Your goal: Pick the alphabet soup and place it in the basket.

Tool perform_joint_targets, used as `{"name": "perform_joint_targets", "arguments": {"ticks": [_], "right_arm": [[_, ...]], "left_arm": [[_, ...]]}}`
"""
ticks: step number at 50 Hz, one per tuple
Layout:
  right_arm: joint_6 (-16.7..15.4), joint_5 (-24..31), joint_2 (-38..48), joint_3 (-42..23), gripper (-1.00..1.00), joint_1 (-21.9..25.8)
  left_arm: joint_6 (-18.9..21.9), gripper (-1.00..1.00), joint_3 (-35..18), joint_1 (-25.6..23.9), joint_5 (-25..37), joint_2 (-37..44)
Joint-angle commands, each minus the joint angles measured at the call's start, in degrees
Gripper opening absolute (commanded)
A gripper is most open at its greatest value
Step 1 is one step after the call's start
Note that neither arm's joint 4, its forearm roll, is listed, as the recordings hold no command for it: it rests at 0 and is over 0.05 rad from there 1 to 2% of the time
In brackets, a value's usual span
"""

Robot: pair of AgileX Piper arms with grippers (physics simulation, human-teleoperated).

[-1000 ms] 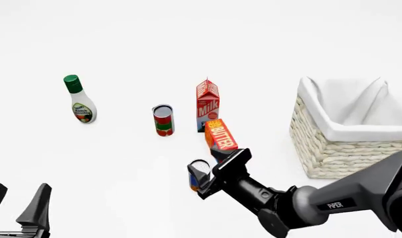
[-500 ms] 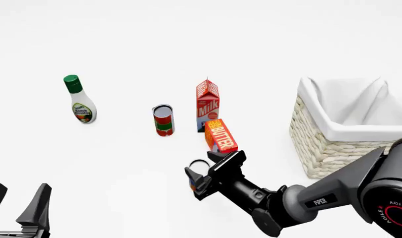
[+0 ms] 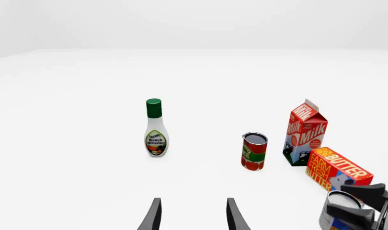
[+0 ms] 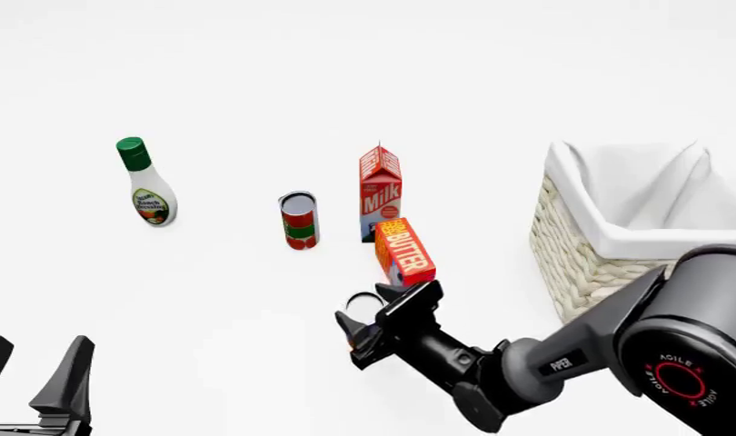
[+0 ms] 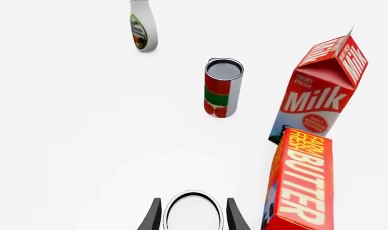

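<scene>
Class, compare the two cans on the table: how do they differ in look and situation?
The red-and-green labelled can stands free beside the milk carton; the silver-topped, blue-labelled soup can sits between the right tool's fingers. The first is fully visible, the second largely hidden in the front view. Both are upright cylinders.

Cans: two on the table, the alphabet soup (image 4: 363, 307) and the red-and-green can (image 4: 300, 221)
Bottles: one, the ranch dressing bottle (image 4: 146, 183) with its green cap
Cartons: one, the milk carton (image 4: 381, 192), standing upright
Boxes: one, the butter box (image 4: 404, 250), orange and red
Baskets: one, the basket (image 4: 586, 263), woven, with a white lining
Arms: two in the front view, each ending in one gripper, so we have the left gripper (image 4: 34, 372) and the right gripper (image 4: 377, 316)
Fingers: two dark ones on each gripper, four in all
</scene>
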Motion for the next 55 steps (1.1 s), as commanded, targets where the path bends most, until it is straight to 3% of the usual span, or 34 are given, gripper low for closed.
{"name": "perform_joint_targets", "arguments": {"ticks": [1,39,40,55], "right_arm": [[0.4,-0.1,2.1,-1.2,1.0,-0.3],[0.8,0.0,5.8,-3.4,1.0,0.1],[0.8,0.0,5.9,-3.4,-1.0,0.1],[1.1,-0.2,5.6,-3.1,-1.0,0.4]], "left_arm": [[0.0,1.0,0.0,0.0,0.0,0.0],[0.0,1.0,0.0,0.0,0.0,0.0],[0.0,1.0,0.0,0.0,0.0,0.0],[0.0,1.0,0.0,0.0,0.0,0.0]]}}
